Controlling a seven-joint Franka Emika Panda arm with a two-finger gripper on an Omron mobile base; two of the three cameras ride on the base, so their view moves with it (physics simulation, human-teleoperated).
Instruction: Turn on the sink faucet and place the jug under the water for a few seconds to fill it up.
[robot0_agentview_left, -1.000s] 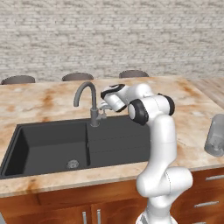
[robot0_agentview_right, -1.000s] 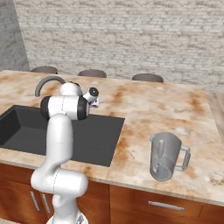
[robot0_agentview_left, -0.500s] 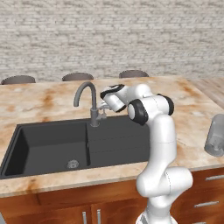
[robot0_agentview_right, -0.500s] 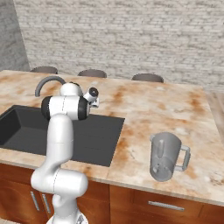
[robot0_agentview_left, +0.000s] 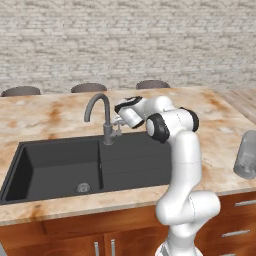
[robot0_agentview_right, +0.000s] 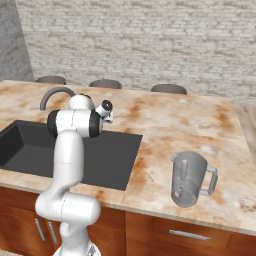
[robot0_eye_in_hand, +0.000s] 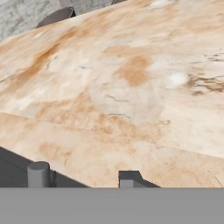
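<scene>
The sink faucet (robot0_agentview_left: 102, 116) is a dark gooseneck behind the black sink (robot0_agentview_left: 55, 165), with a small side lever (robot0_agentview_left: 118, 131) at its base. No water runs from the spout. My gripper (robot0_agentview_left: 119, 121) hovers right beside the faucet's post, just above that lever; how wide its fingers stand is not clear. From the right base view the gripper (robot0_agentview_right: 107, 114) pokes out past the arm, near the faucet (robot0_agentview_right: 55, 94). One dark fingertip (robot0_eye_in_hand: 130, 178) and a grey round stub (robot0_eye_in_hand: 38, 174) show in the hand view. The jug (robot0_agentview_right: 190, 178) stands upright on the counter, far right of the sink (robot0_agentview_right: 30, 145).
The marble counter (robot0_agentview_left: 50, 117) runs around the basin, with a round drain (robot0_agentview_left: 83, 188) in the basin floor. Stool tops (robot0_agentview_left: 88, 87) line the counter's far edge under a brick wall. The jug (robot0_agentview_left: 246, 155) sits near the counter's front right edge.
The arm stays beside the faucet and the jug has not moved. No other visible change.
</scene>
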